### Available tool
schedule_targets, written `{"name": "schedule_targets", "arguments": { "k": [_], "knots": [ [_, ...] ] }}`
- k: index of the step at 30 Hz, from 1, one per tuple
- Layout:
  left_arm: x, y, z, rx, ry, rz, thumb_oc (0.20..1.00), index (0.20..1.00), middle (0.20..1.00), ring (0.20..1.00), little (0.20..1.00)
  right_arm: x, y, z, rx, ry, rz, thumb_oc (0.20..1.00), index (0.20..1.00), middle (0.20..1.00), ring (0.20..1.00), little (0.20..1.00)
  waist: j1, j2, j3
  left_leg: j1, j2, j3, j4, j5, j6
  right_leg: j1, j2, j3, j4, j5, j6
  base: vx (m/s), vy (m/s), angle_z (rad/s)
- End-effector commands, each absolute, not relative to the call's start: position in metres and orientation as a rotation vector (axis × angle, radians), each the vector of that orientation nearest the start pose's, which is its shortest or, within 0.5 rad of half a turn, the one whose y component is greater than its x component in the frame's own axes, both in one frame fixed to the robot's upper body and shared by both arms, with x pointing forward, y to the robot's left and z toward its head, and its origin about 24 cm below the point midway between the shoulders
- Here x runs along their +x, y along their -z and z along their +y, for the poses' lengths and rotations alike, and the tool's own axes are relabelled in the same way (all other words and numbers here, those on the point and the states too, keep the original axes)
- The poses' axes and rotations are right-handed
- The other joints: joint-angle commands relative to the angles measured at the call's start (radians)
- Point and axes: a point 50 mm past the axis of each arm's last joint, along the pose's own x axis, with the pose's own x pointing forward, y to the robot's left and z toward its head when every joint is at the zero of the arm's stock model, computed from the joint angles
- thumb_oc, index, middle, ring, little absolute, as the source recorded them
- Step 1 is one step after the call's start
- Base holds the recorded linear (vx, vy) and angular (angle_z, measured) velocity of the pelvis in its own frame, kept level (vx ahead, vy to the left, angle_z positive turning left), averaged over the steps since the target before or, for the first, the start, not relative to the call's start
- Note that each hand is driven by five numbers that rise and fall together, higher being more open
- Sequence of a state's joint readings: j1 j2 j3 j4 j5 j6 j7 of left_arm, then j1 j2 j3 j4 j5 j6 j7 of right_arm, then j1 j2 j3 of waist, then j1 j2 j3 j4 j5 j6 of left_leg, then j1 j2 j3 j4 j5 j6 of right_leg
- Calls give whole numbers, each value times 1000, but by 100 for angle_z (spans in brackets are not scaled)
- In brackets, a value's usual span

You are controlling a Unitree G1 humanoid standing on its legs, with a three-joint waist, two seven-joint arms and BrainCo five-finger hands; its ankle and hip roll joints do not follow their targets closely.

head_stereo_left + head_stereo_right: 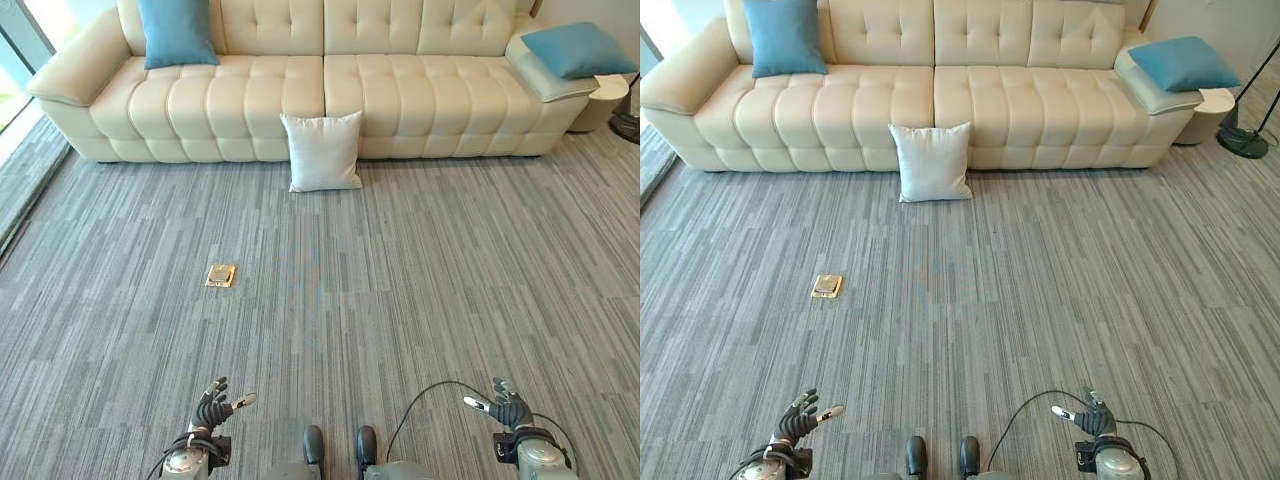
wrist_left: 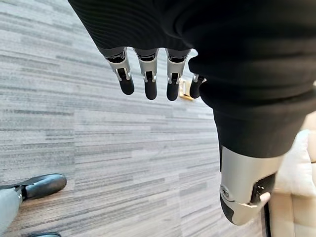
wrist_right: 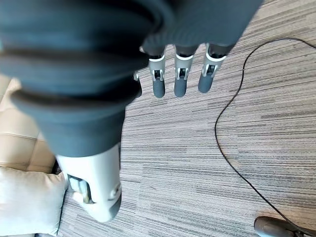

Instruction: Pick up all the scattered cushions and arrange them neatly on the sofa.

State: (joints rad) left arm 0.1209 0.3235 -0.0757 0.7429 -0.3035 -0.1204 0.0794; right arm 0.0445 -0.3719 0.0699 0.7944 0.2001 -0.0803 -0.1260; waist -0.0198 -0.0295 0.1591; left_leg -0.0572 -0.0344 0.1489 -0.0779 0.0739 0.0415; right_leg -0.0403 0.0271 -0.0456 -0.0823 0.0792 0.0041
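A white cushion (image 1: 322,151) stands on the carpet, leaning against the front of the cream sofa (image 1: 250,95). One blue cushion (image 1: 177,31) leans upright on the sofa's left seat. Another blue cushion (image 1: 577,49) lies on the right armrest. My left hand (image 1: 212,408) is low at the lower left, far from the cushions, open with relaxed fingers (image 2: 149,81) and holding nothing. My right hand (image 1: 508,406) is at the lower right, also open and empty, its fingers (image 3: 180,79) straight over the carpet.
A small brass floor plate (image 1: 220,275) is set in the grey carpet (image 1: 420,280) left of centre. A round side table (image 1: 604,100) and a black lamp base (image 1: 1243,141) stand right of the sofa. A window edge runs along the far left.
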Motion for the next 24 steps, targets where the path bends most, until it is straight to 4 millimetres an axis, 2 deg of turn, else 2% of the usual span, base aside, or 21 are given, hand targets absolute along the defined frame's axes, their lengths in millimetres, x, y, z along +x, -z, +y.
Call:
{"name": "schedule_targets", "arguments": {
  "k": [1, 5, 7, 11, 13, 14, 15, 17, 18, 20, 22, 23, 24],
  "knots": [
    [170, 84, 266, 94, -291, 578, 1000, 1000, 1000, 1000, 1000, 189, 80, -279, -265, 291, 621, 1000, 1000, 1000, 1000, 1000, 12, -14, 23, -5, -6, -41, 169, -200, -32, -9, -108, 0, 204, -146, 139, 80, 146, -1],
    [177, 76, 271, 117, -297, 536, 1000, 1000, 1000, 1000, 1000, 200, 72, -273, -273, 257, 569, 1000, 1000, 1000, 1000, 1000, 0, -2, 69, 9, -12, -56, 182, -225, -3, -135, -112, 17, 455, -94, 166, 83, 147, -6],
    [180, 74, 270, 120, -296, 526, 1000, 1000, 1000, 1000, 1000, 206, 67, -268, -275, 233, 538, 1000, 1000, 1000, 1000, 1000, -7, 7, 85, 45, -14, -66, 169, -237, 2, -190, -101, 12, 502, -88, 155, 211, 89, 1],
    [181, 73, 269, 108, -299, 511, 1000, 1000, 1000, 1000, 1000, 213, 58, -266, -293, 208, 493, 1000, 1000, 1000, 1000, 1000, -18, 18, 97, 117, -18, -76, 129, -262, -4, -243, -103, -49, 416, -102, 139, 264, 7, 4],
    [182, 72, 266, 89, -305, 499, 1000, 1000, 1000, 1000, 1000, 217, 54, -266, -304, 201, 470, 1000, 1000, 1000, 1000, 1000, -32, 18, 109, 161, -32, -96, 122, -274, -7, -310, -93, -70, 330, -73, 143, 400, -41, 10],
    [183, 71, 263, 81, -303, 487, 1000, 1000, 1000, 1000, 1000, 216, 52, -268, -321, 195, 464, 1000, 1000, 1000, 1000, 1000, -49, 21, 114, 206, -42, -117, 111, -294, -18, -334, -90, -91, 226, -43, 153, 566, -88, 8],
    [185, 71, 262, 80, -296, 483, 1000, 1000, 1000, 1000, 1000, 216, 51, -269, -326, 195, 462, 1000, 1000, 1000, 1000, 1000, -57, 29, 116, 231, -37, -131, 104, -304, -27, -339, -87, -111, 185, -34, 157, 574, -106, 13],
    [185, 69, 261, 94, -287, 475, 1000, 1000, 1000, 1000, 1000, 211, 51, -271, -343, 187, 469, 1000, 1000, 1000, 1000, 1000, -73, 36, 115, 279, -35, -145, 89, -315, -41, -377, -89, -133, 175, -16, 160, 475, -137, 38],
    [186, 69, 258, 99, -263, 473, 1000, 1000, 1000, 1000, 1000, 206, 52, -273, -343, 185, 476, 1000, 1000, 1000, 1000, 1000, -83, 45, 108, 311, -28, -162, 87, -321, -54, -363, -87, -123, 180, -19, 154, 512, -197, 58],
    [185, 71, 254, 99, -241, 481, 1000, 1000, 1000, 1000, 1000, 197, 57, -275, -328, 190, 501, 1000, 1000, 1000, 1000, 1000, -97, 59, 96, 307, -9, -183, 150, -267, -90, -340, -81, -101, 218, -4, 122, 446, -227, 66],
    [184, 74, 249, 91, -217, 494, 1000, 1000, 1000, 1000, 1000, 194, 58, -278, -324, 200, 511, 1000, 1000, 1000, 1000, 1000, -108, 74, 83, 254, 18, -173, 282, -143, -149, -312, -78, -111, 228, -24, 93, 383, -265, 114],
    [185, 73, 246, 94, -192, 496, 1000, 1000, 1000, 1000, 1000, 195, 56, -278, -326, 193, 502, 1000, 1000, 1000, 1000, 1000, -105, 77, 89, 196, 41, -149, 385, -81, -162, -283, -72, -112, 235, -54, 69, 252, -178, 90],
    [186, 73, 246, 94, -192, 496, 1000, 1000, 1000, 1000, 1000, 195, 56, -277, -325, 193, 502, 1000, 1000, 1000, 1000, 1000, -107, 75, 86, 191, 38, -151, 385, -78, -162, -285, -76, -112, 233, -52, 69, 361, -245, 52]
  ]
}}
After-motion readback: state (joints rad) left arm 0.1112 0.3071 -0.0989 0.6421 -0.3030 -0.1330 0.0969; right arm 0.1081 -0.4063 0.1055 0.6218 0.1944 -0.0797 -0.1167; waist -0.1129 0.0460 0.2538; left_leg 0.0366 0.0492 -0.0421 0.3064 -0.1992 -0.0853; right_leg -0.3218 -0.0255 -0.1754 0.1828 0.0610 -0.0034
